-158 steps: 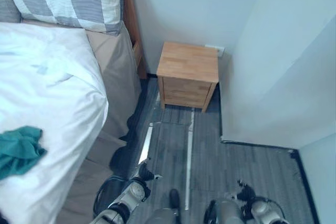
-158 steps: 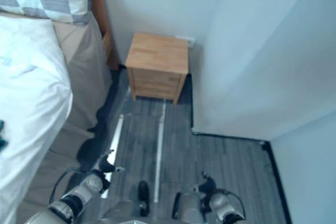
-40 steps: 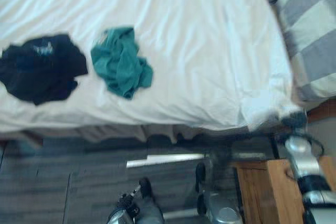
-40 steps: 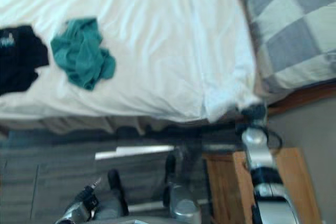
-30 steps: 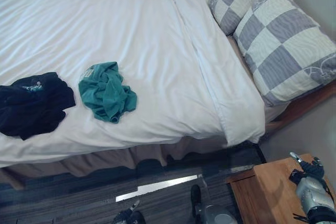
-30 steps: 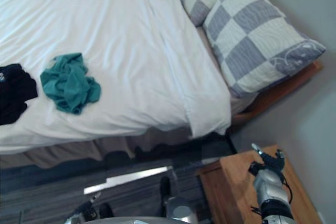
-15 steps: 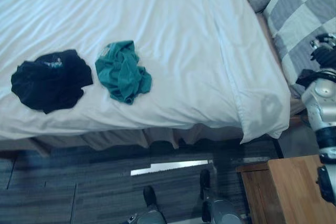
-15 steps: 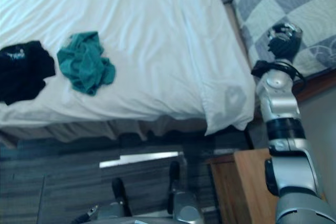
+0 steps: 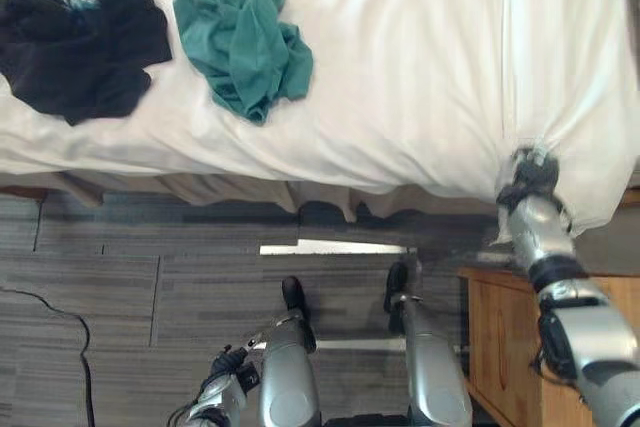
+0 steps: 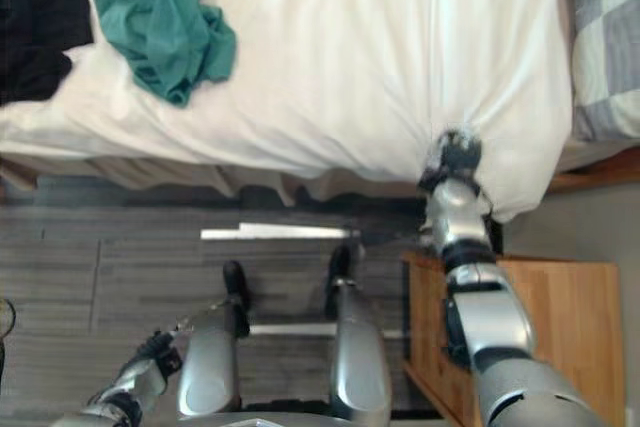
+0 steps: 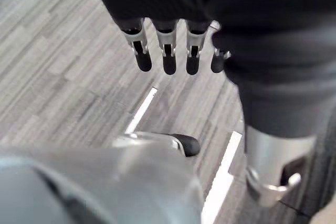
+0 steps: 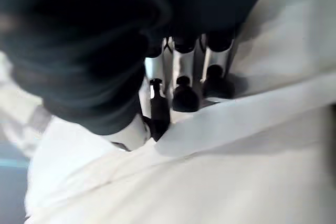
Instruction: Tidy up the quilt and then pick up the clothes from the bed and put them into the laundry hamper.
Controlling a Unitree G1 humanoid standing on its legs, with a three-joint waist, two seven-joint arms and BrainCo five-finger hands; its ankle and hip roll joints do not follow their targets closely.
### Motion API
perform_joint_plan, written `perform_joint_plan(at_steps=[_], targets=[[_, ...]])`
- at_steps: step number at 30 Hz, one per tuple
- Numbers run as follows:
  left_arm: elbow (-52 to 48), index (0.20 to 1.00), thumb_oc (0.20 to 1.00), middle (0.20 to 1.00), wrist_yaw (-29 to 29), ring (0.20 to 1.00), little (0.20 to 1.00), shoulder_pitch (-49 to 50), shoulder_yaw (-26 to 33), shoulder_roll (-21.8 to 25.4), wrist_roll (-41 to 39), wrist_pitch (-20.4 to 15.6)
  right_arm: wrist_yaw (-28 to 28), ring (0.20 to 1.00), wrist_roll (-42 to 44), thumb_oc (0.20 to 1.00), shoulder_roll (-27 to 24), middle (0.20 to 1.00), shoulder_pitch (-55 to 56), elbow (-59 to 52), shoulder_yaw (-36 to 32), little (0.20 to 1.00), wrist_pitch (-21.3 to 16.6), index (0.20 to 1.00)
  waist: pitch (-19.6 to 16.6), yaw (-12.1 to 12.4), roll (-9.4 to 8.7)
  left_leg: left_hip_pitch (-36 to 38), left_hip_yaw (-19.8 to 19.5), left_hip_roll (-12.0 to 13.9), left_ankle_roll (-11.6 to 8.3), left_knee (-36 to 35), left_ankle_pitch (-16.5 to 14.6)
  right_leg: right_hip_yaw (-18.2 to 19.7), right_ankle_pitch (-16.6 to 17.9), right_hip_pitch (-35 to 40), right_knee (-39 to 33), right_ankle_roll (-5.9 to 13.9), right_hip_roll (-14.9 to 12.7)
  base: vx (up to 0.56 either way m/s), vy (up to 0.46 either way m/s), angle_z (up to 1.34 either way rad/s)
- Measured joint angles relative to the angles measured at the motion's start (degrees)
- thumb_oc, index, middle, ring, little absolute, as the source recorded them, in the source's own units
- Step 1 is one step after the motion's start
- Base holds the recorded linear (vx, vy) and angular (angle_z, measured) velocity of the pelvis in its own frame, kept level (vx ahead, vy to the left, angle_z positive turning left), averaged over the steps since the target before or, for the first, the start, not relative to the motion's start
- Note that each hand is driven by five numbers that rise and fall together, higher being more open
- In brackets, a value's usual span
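Gripping the white cotton quilt (image 9: 400, 47) at its bunched overhanging edge, right hand (image 9: 527, 179) fingers (image 12: 185, 85) curled into the fold | left hand (image 9: 222, 387) low by the floor, fingers relaxed, holding nothing | advice: pull evenly and flat, without disturbing the crumpled teal garment (image 9: 243, 32) and black garment (image 9: 80, 37) on the bed.

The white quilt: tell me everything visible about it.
The white quilt looks like soft, lightly creased fabric spread over the bed, its edge hanging over the near side. A teal garment and a black garment lie crumpled on it. At its bunched corner, the right hand has its fingers pinching a fold.
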Motion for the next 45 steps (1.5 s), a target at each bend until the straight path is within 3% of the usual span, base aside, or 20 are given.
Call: perform_joint_plan(at_steps=[2, 3, 10, 13, 17, 20, 21, 22, 25, 26, 29, 31, 35, 37, 39, 40, 41, 42, 43, 45], targets=[[-0.1, 1.000, 1.000, 1.000, 0.3, 1.000, 1.000, 0.0, 0.4, -0.2, 0.1, 0.0, 0.7, 0.200, 1.3, 0.200, 4.1, 0.200, 7.5, 0.4, 0.2, 0.200, 0.6, 0.200, -0.1, -0.5, -0.07, 3.2, 0.2, -0.1, -0.06, -1.2, -0.3, -0.3, -0.1, 3.4, -1.8, 0.64, 0.1, 0.12, 0.188, -0.02], [0.1, 1.000, 1.000, 1.000, 1.0, 1.000, 1.000, 0.3, 0.8, -1.0, 0.1, 0.3, 2.1, 1.000, 1.7, 1.000, 6.6, 1.000, 13.9, 3.1, 1.2, 1.000, 2.0, 1.000, -0.2, -1.2, -0.07, 6.4, 0.4, -0.4, -0.10, -2.9, -0.3, -0.5, 0.4, 7.1, -4.0, 1.08, 0.2, 0.13, 0.224, 0.01], [2.3, 1.000, 1.000, 1.000, 2.0, 1.000, 1.000, 5.6, 2.5, -3.7, 1.1, 1.1, 7.6, 1.000, -3.4, 1.000, 11.9, 1.000, 39.4, 12.0, 6.5, 1.000, 7.8, 1.000, -10.8, -5.0, -1.55, 17.6, 2.5, -4.0, 1.24, -13.0, 0.6, -1.0, 5.8, 20.4, -18.9, 4.18, -0.3, 0.05, 0.230, -0.06], [2.6, 1.000, 1.000, 1.000, 2.3, 1.000, 1.000, 8.2, 3.2, -3.4, 2.5, 1.2, 9.9, 1.000, -10.1, 1.000, 13.2, 1.000, 40.8, 12.9, 9.8, 1.000, 7.9, 1.000, -15.7, -5.4, -3.15, 20.4, 2.7, -6.2, 2.10, -17.1, 2.2, -0.9, 6.8, 21.4, -19.6, 5.10, -1.7, -0.06, 0.207, 0.05], [3.6, 1.000, 1.000, 1.000, 2.2, 1.000, 1.000, 9.6, 2.6, -3.2, 3.1, 1.2, 10.8, 1.000, -14.9, 1.000, 11.8, 1.000, 38.2, 15.6, 13.9, 1.000, 8.0, 1.000, -16.6, -4.2, -2.50, 21.4, 1.9, -6.1, 3.55, -18.0, 2.2, 0.0, 5.8, 20.1, -13.8, 6.53, -1.4, -0.06, 0.083, 0.11], [3.3, 1.000, 1.000, 1.000, 2.0, 1.000, 1.000, 10.0, 3.5, -3.0, 2.8, 1.1, 11.7, 1.000, -19.2, 1.000, 10.4, 1.000, 37.3, 15.9, 16.8, 1.000, 8.2, 1.000, -16.7, -2.4, -2.27, 21.0, 2.3, -5.2, 3.47, -18.0, 2.5, -1.3, 0.4, 18.8, -10.4, 3.72, 1.4, 0.02, -0.014, 0.02], [3.2, 1.000, 1.000, 1.000, 1.9, 1.000, 1.000, 9.9, 3.4, -2.9, 2.9, 1.1, 11.9, 1.000, -20.8, 1.000, 10.1, 1.000, 35.9, 15.9, 17.3, 1.000, 8.6, 1.000, -16.6, -1.9, -1.81, 19.7, 1.9, -5.4, 2.66, -16.2, 2.3, -1.0, -1.4, 19.0, -11.4, 1.04, 2.1, -0.06, -0.035, 0.06], [3.5, 1.000, 1.000, 1.000, 1.9, 1.000, 1.000, 9.8, 3.2, -3.0, 3.0, 1.2, 11.9, 1.000, -21.5, 1.000, 9.6, 1.000, 35.4, 16.1, 18.1, 1.000, 8.6, 1.000, -16.7, -2.4, -1.30, 18.3, 1.1, -5.0, 2.90, -14.4, 1.7, -0.8, -1.1, 19.4, -12.6, 1.41, 2.2, -0.18, 0.038, 0.18], [3.7, 1.000, 1.000, 1.000, 2.8, 1.000, 1.000, 8.2, 3.2, -1.8, 2.6, 0.3, 11.3, 1.000, -23.9, 1.000, 9.2, 1.000, 31.5, 18.5, 22.2, 1.000, 10.4, 1.000, -15.2, 0.3, -1.69, 6.9, -4.0, -4.1, -3.88, 7.1, 2.6, 0.8, -1.2, 19.1, -13.5, -1.08, 2.4, -0.03, 0.173, 0.06], [3.7, 1.000, 1.000, 1.000, 3.7, 1.000, 1.000, 8.1, 2.6, -2.0, 2.5, 0.2, 11.3, 1.000, -24.3, 1.000, 8.2, 1.000, 30.4, 18.2, 23.3, 1.000, 10.5, 1.000, -15.1, 1.3, -1.79, 6.2, -5.7, -3.1, -4.91, 7.5, 1.8, -0.1, 0.3, 20.0, -15.7, -0.82, 1.7, 0.09, 0.257, -0.39], [4.9, 1.000, 1.000, 1.000, 4.7, 1.000, 1.000, 9.5, 4.3, -4.0, 2.3, 0.3, 12.3, 1.000, -24.6, 1.000, 8.5, 1.000, 28.5, 14.5, 23.3, 1.000, 10.2, 1.000, -14.9, 0.0, 1.52, 7.7, -3.4, 2.1, -1.70, -0.1, -0.1, -2.5, 2.9, 20.9, -18.8, -0.29, 2.6, 0.16, 0.501, -0.21], [6.1, 1.000, 1.000, 1.000, 6.3, 1.000, 1.000, 8.6, 4.5, -3.3, 2.3, 0.1, 12.6, 1.000, -23.6, 1.000, 9.3, 1.000, 29.2, 13.0, 23.3, 1.000, 10.7, 1.000, -14.8, 0.0, 0.30, 8.9, -4.7, 6.8, -2.88, -9.4, 1.3, -3.6, 3.6, 20.7, -21.1, 1.03, 3.0, 0.13, 0.630, 0.08], [3.6, 1.000, 1.000, 1.000, 8.7, 1.000, 1.000, 8.9, 2.0, -0.3, 3.0, -0.8, 13.1, 1.000, -21.7, 1.000, 9.9, 1.000, 31.8, 10.8, 19.8, 1.000, 11.7, 1.000, -14.1, 1.0, -1.17, 11.9, -7.9, 17.0, -5.65, -14.8, 2.5, -0.1, 4.0, 21.6, -20.9, 2.55, 0.5, 0.11, 0.666, 0.10], [3.8, 1.000, 1.000, 1.000, 8.9, 1.000, 1.000, 8.7, 1.6, -0.3, 3.5, -0.9, 13.1, 1.000, -21.1, 1.000, 9.8, 1.000, 31.5, 12.0, 19.4, 1.000, 11.6, 1.000, -14.5, 1.6, -0.41, 13.0, -7.6, 15.8, -6.45, -14.0, 2.2, 0.5, 4.7, 22.3, -21.2, 5.46, -2.0, 0.10, 0.718, 0.05], [3.3, 1.000, 1.000, 1.000, 10.0, 1.000, 1.000, 7.5, 1.0, -2.6, 5.8, 0.0, 13.5, 1.000, -21.0, 1.000, 8.2, 1.000, 33.1, 12.8, 18.1, 1.000, 12.3, 1.000, -15.3, 1.6, 1.46, 15.8, -8.3, 10.9, -6.43, -12.6, 0.8, -1.4, 7.3, 23.9, -21.6, 6.52, -6.5, -0.01, 0.710, -0.02], [3.1, 1.000, 1.000, 1.000, 10.3, 1.000, 1.000, 7.4, 1.2, -0.7, 6.4, -0.1, 12.9, 1.000, -21.5, 1.000, 11.5, 1.000, 33.4, 13.1, 18.9, 1.000, 12.9, 1.000, -15.3, 2.5, -3.51, 16.9, -6.1, 5.3, -8.20, -11.2, 2.2, -1.2, 12.7, 22.5, -20.9, 6.09, -12.2, -0.10, 0.640, -0.64], [3.2, 1.000, 1.000, 1.000, 10.7, 1.000, 1.000, 7.4, 1.3, 0.4, 8.1, -0.1, 12.8, 1.000, -22.0, 1.000, 11.7, 1.000, 32.9, 12.9, 21.2, 1.000, 13.1, 1.000, -16.2, 4.2, -5.22, 17.6, -0.9, 4.7, -7.41, -10.4, 2.0, -6.1, 14.4, 20.5, -19.5, 4.08, -15.1, -0.07, 0.447, -0.76], [2.7, 1.000, 1.000, 1.000, 10.7, 1.000, 1.000, 7.4, 1.2, 0.7, 8.4, 0.1, 12.8, 1.000, -21.9, 1.000, 12.6, 1.000, 33.6, 12.4, 21.5, 1.000, 13.3, 1.000, -16.6, 3.9, -5.78, 17.6, 0.0, 3.6, -5.51, -9.4, 1.1, -8.0, 14.9, 20.7, -18.9, 3.36, -14.4, -0.06, 0.727, -0.78], [1.9, 1.000, 1.000, 1.000, 10.2, 1.000, 1.000, 8.2, 1.2, 0.6, 9.7, -0.2, 12.8, 1.000, -22.2, 1.000, 12.3, 1.000, 33.2, 10.6, 23.5, 1.000, 14.4, 1.000, -17.0, 4.6, -5.87, 18.8, 2.2, 3.6, -4.22, -9.3, 1.0, -14.1, 20.1, 20.4, -14.9, -0.87, -14.6, 0.00, 0.279, -0.62], [1.1, 1.000, 1.000, 1.000, 9.6, 1.000, 1.000, 9.4, 0.9, 0.0, 9.8, 0.2, 13.6, 1.000, -22.1, 1.000, 11.6, 1.000, 35.1, 3.7, 24.7, 1.000, 15.1, 1.000, -17.7, 5.1, -4.58, 20.3, 4.4, 2.9, -2.76, -10.1, 0.6, -13.2, 9.3, 17.4, -6.9, 3.69, -10.2, 0.01, 0.311, -0.76]])
